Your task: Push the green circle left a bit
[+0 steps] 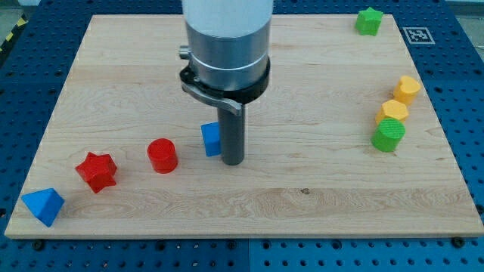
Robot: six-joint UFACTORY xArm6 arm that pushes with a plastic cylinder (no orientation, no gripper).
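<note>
The green circle (388,135) lies near the board's right edge, touching a yellow block (392,112) just above it. My tip (233,162) is at mid-board, far to the left of the green circle. It stands right beside a blue block (211,139), on that block's right side.
Another yellow block (407,89) sits above the first one. A green star (369,20) is at the top right. A red cylinder (162,156), a red star (97,171) and a blue triangle (43,205) run toward the lower left. The wooden board (302,204) ends close to the green circle.
</note>
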